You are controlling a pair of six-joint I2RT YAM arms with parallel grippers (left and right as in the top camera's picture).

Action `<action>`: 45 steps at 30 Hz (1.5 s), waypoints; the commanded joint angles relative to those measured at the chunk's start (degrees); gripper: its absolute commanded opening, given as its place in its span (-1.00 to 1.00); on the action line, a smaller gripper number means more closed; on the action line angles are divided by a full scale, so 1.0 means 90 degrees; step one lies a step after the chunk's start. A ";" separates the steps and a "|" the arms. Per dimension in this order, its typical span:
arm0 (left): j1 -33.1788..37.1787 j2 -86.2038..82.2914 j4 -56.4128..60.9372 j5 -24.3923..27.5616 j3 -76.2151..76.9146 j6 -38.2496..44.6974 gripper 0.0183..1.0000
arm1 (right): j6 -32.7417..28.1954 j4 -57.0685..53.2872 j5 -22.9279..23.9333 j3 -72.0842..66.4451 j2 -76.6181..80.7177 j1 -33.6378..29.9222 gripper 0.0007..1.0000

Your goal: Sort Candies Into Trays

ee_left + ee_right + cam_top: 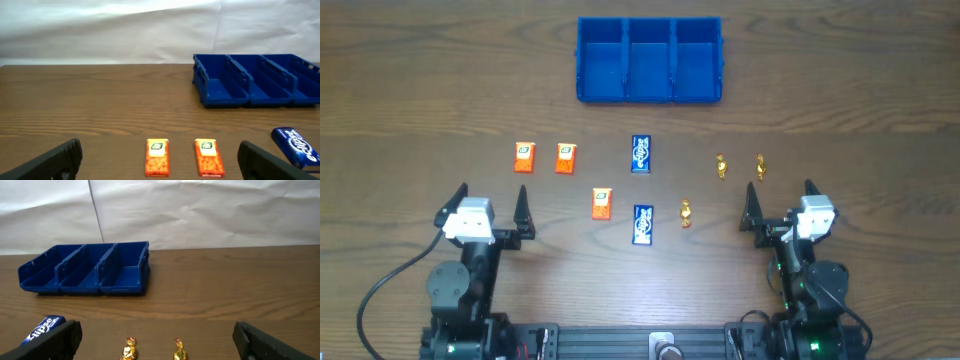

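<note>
The left gripper [492, 197] and right gripper [781, 195] both sit with jaws spread, holding nothing. The candies [641, 154] lie loose on the table [400, 100], well short of the blue tray [650, 19]. I'd have the left gripper settle squarely over the nearest orange pack [602, 203], closing across its narrow sides.

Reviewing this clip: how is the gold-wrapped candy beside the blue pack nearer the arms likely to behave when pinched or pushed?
The gold-wrapped candy looks small and lumpy, so it is probably light and may skid or turn on the smooth table when nudged. Its shiny foil probably crumples and could slip when pinched.
</note>
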 commanded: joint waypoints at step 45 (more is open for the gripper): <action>0.0063 1.1616 -0.2686 0.0277 0.6492 0.0542 0.86 | -0.0044 -0.0058 0.0010 -0.0005 -0.0044 0.0024 1.00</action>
